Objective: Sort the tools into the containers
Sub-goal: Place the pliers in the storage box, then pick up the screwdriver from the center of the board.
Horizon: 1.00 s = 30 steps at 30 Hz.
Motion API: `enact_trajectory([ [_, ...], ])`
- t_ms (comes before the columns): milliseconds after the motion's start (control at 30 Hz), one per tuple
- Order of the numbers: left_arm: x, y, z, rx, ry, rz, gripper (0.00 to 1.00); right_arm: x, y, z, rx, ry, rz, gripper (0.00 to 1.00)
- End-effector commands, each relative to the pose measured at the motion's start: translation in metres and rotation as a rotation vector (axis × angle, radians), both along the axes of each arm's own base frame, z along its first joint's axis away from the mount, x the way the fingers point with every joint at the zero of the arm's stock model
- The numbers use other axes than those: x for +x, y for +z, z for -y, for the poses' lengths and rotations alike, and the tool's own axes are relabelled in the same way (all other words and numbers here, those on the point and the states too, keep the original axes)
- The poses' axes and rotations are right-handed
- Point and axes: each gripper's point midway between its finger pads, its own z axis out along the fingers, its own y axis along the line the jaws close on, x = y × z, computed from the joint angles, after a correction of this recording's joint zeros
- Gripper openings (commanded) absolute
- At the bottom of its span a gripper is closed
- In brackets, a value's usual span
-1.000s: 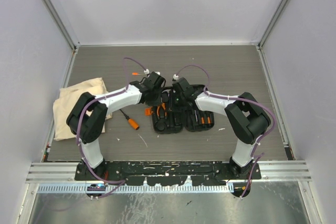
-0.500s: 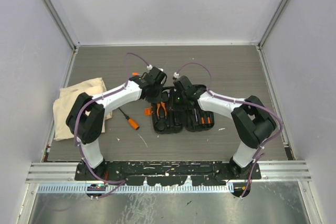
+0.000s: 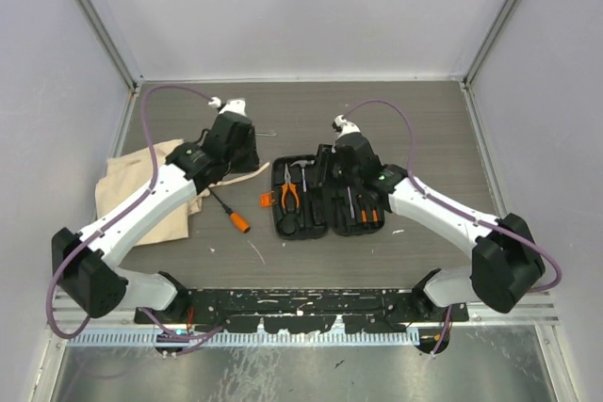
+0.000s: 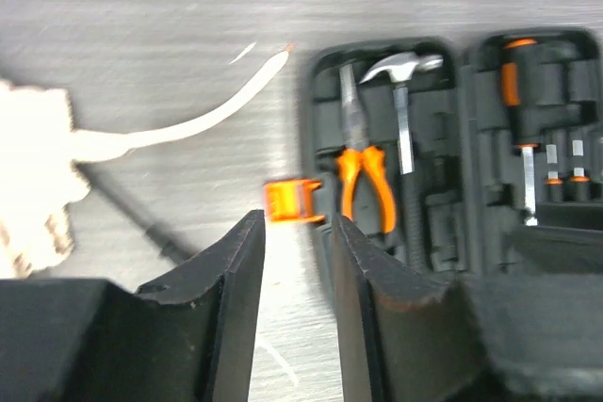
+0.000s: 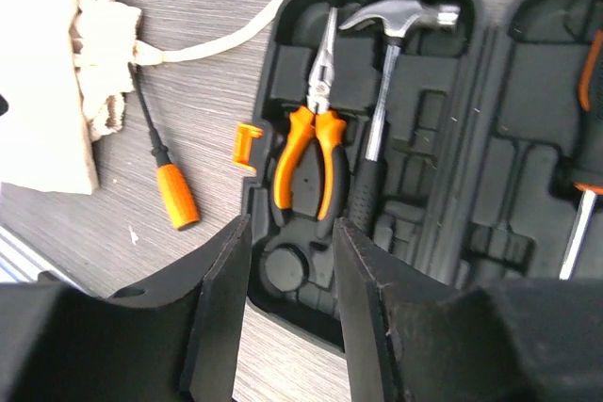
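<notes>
Tool case (image 3: 325, 197) lies open at centre of the surface (image 3: 424, 120): black, two moulded halves, orange latch (image 5: 247, 146) on its 9 o'clock edge. Left half holds orange-handled pliers (image 5: 311, 152) and a steel-headed hammer (image 5: 386, 72) side by side; right half holds screwdrivers (image 3: 363, 209). A loose orange-handled driver (image 3: 234, 216) lies at 9 o'clock of the case, with the beige cloth bag (image 3: 141, 197) beyond it. Left pincer (image 4: 297, 221) and right pincer (image 5: 289, 225): jaws parted, gripping nothing.
</notes>
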Motion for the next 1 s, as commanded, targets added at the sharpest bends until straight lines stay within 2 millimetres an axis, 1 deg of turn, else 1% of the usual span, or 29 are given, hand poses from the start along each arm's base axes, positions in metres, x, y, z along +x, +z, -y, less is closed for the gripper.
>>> enact_trajectory([
  [0,-0.025,-0.022,-0.056,0.078,0.178,-0.029,0.37,0.002,0.007,0.022,0.005,-0.093,0.065,0.47],
  [33,-0.032,-0.024,-0.065,0.073,0.203,-0.029,0.39,0.000,0.007,0.026,0.005,-0.107,0.072,0.47],
  [167,-0.049,-0.052,-0.095,0.066,0.300,-0.093,0.42,-0.005,0.006,0.039,0.018,-0.148,0.096,0.49],
  [267,-0.055,-0.075,-0.108,0.063,0.357,-0.157,0.43,-0.011,0.000,0.044,0.020,-0.156,0.090,0.49],
  [433,-0.053,-0.109,-0.115,0.059,0.404,-0.255,0.44,-0.020,-0.013,0.047,0.019,-0.152,0.055,0.49],
  [567,-0.045,-0.133,-0.113,0.074,0.413,-0.314,0.44,-0.025,-0.022,0.048,0.019,-0.157,0.029,0.49],
  [633,-0.041,-0.142,-0.112,0.078,0.415,-0.327,0.44,-0.026,-0.026,0.048,0.018,-0.153,0.019,0.48],
  [767,-0.031,-0.155,-0.108,0.076,0.414,-0.343,0.44,-0.027,-0.026,0.046,0.019,-0.147,0.015,0.48],
  [967,-0.023,-0.169,-0.114,0.111,0.439,-0.369,0.44,-0.027,-0.028,0.046,0.016,-0.141,0.009,0.47],
])
